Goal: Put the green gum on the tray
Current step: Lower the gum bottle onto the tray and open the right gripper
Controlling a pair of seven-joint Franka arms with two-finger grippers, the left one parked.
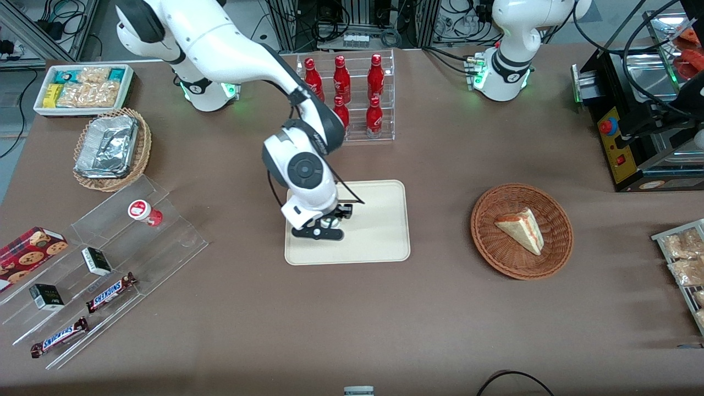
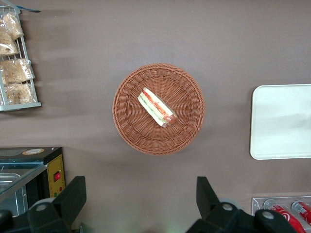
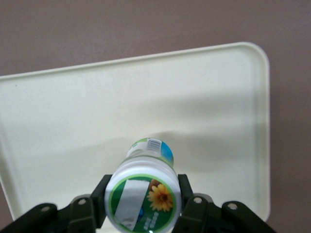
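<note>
From my station I see the right arm's gripper point(image 1: 330, 222) well above the tray point(image 1: 379, 220), toward the tray's working-arm end. Its jaws are closed against the sides of the green gum point(image 3: 144, 193), one finger point(image 3: 99, 197) pressing each flank just under the lid. The green gum is a small white plastic bottle. Its round lid has a white rim, a green ring and a face bearing a pale grey panel beside an orange flower. Below the lid the body carries a green and blue label with a small barcode. In the right wrist view the bottle is upright over the tray's cream surface; I cannot tell whether its base is touching the tray or held above it. In the front view only a sliver of the white bottle point(image 1: 331, 222) shows between the black fingers.

The tray is a flat cream-beige rectangle with rounded corners and a low rim, lying on the brown worktop point(image 1: 352, 308). Toward the working arm's end of the worktop, a similar small bottle with a red-and-white lid point(image 1: 144, 212) stands on a clear acrylic rack point(image 1: 104, 264), well apart from the tray. A wicker basket with a sandwich point(image 1: 521, 230) sits toward the parked arm's end.
</note>
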